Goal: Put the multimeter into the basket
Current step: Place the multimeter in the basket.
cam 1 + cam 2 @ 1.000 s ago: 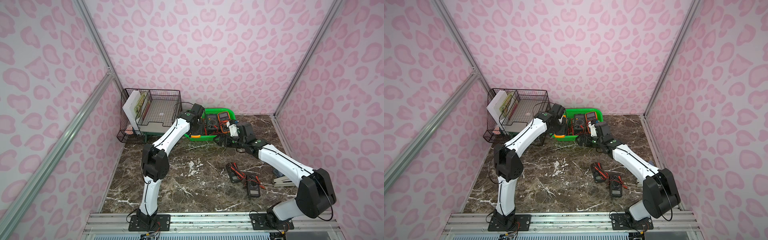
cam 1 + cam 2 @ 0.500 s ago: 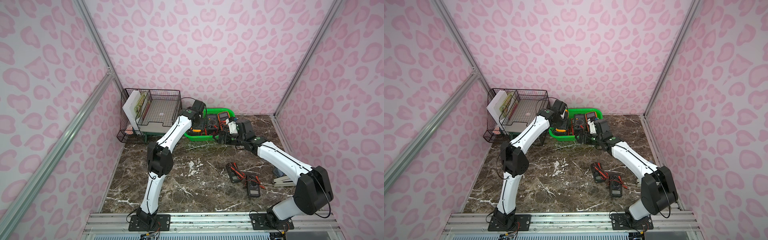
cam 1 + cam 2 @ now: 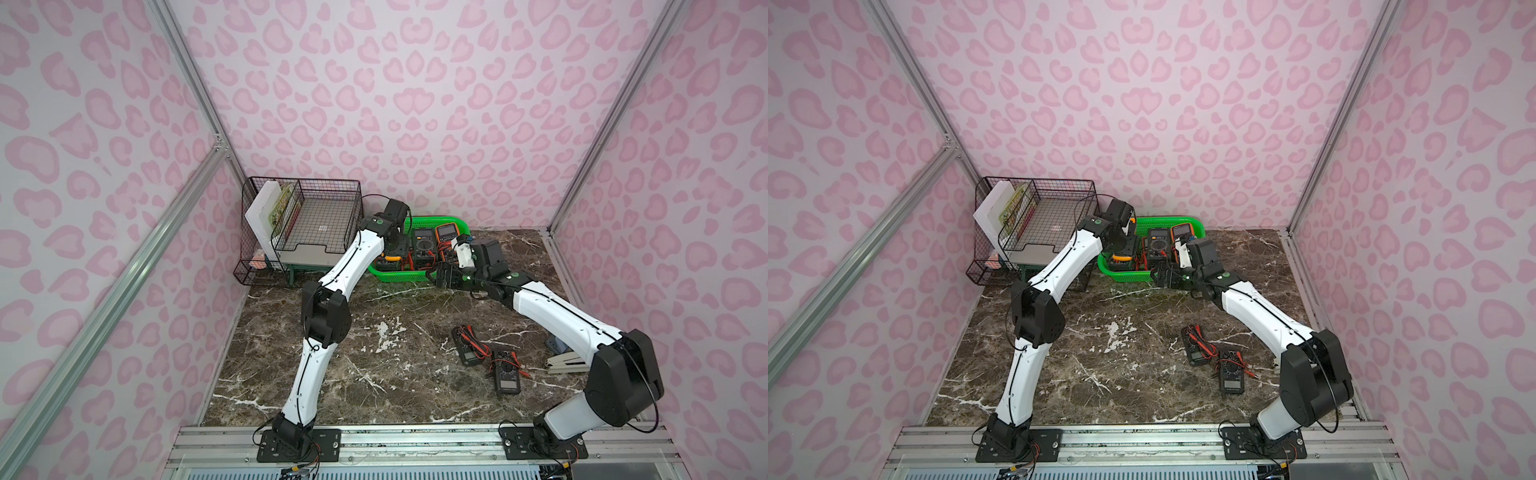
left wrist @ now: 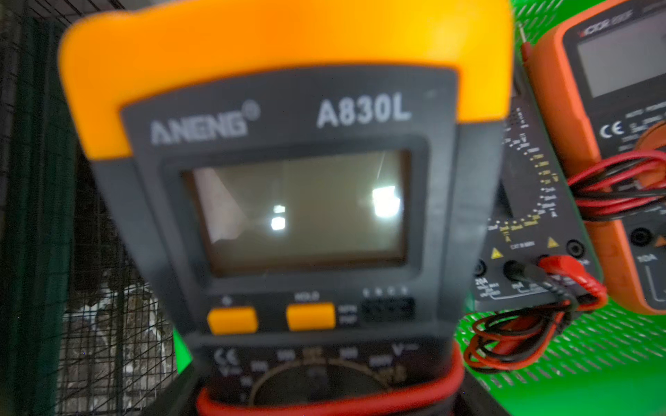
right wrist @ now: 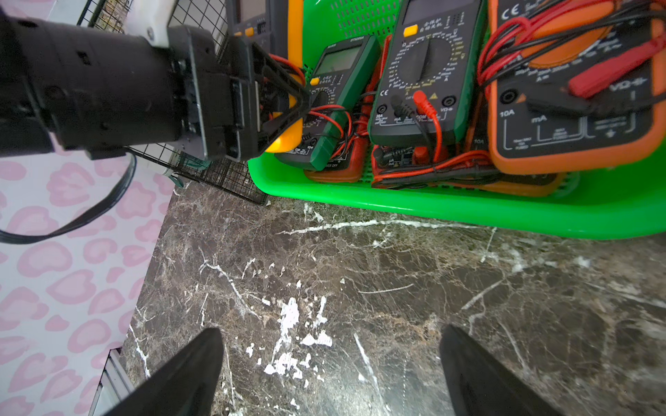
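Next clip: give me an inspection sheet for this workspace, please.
Surface: dark marble tabletop, white marks.
Job's things: yellow multimeter held at the rack end of the green basket; other meters inside; two black multimeters lie on the tabletop.
Clutter: black wire rack; grey item beside right arm.
End effectors: left end effector shut on yellow multimeter; right end effector open, empty, above tabletop.
Cables: red and black test leads on the meters.
Surroundings: pink patterned walls.
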{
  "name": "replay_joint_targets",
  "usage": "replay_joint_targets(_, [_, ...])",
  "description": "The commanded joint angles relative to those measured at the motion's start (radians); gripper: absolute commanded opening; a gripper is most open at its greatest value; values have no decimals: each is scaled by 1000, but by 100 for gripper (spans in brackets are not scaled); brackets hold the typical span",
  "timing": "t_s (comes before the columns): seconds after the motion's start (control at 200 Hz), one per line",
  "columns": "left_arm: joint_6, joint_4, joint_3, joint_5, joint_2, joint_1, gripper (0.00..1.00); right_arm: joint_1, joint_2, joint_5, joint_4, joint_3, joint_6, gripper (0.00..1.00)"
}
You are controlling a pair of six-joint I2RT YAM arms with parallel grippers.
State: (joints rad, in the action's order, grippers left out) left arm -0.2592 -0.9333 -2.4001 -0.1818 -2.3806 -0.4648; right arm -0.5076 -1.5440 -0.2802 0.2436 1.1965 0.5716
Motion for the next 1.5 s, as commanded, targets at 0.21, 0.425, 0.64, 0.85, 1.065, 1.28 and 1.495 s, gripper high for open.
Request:
replay_joint_targets(0.21, [-6,-31,-12,6,-22,13,2,-4,-18,7,11,20,-30,99])
replay_joint_targets(0.425, [-23,-45,-13,18,-34,15,34,-6,-17,10,16,17,-38,99])
replay_joint_targets(0.64, [-34,-47,-12,28,-40,18,58,-7,-4,14,20,5,-42,99])
replay_joint_targets(0.85, [-40,-47,-13,36,-44,22,74,-8,8,12,19,-8,-41,99])
replay_joint_targets(1.065, [-48,-48,-15,39,-41,25,83,-9,19,16,21,-15,-41,99])
replay_joint_targets(1.28, [-47,-54,-16,36,-29,25,89,-9,33,22,22,-23,-39,99])
replay_joint_targets(1.495, [-48,-50,-15,34,9,25,99,-8,53,27,20,-39,-38,99])
